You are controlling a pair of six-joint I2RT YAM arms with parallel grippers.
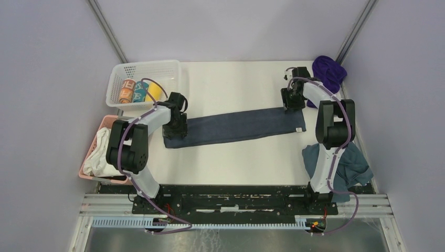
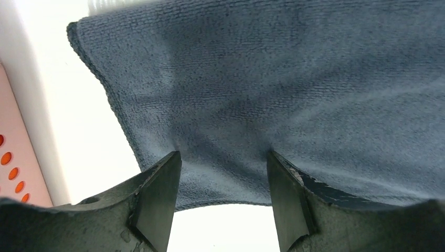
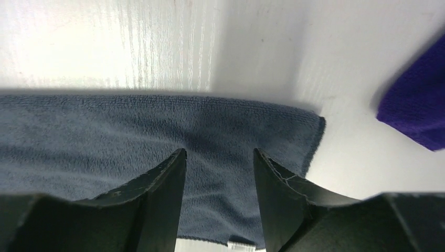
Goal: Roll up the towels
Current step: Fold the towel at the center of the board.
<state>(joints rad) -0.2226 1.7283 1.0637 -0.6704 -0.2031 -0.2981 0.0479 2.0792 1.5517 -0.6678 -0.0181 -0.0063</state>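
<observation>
A dark slate-grey towel point(image 1: 236, 126) lies flat as a long folded strip across the middle of the table. My left gripper point(image 1: 175, 129) stands over its left end with both fingertips pressed on the cloth point(image 2: 262, 105), jaws open. My right gripper point(image 1: 293, 102) stands over its right end point(image 3: 157, 126), jaws open, tips on the cloth. A deep purple towel point(image 1: 329, 72) lies bunched at the far right corner; its edge shows in the right wrist view point(image 3: 417, 113). Another grey-blue cloth point(image 1: 341, 164) lies crumpled by the right arm's base.
A white basket point(image 1: 142, 84) with rolled coloured items stands at the far left. A pink basket point(image 1: 90, 157) holding a white cloth bundle point(image 1: 101, 155) sits at the near left; its side shows in the left wrist view point(image 2: 16, 168).
</observation>
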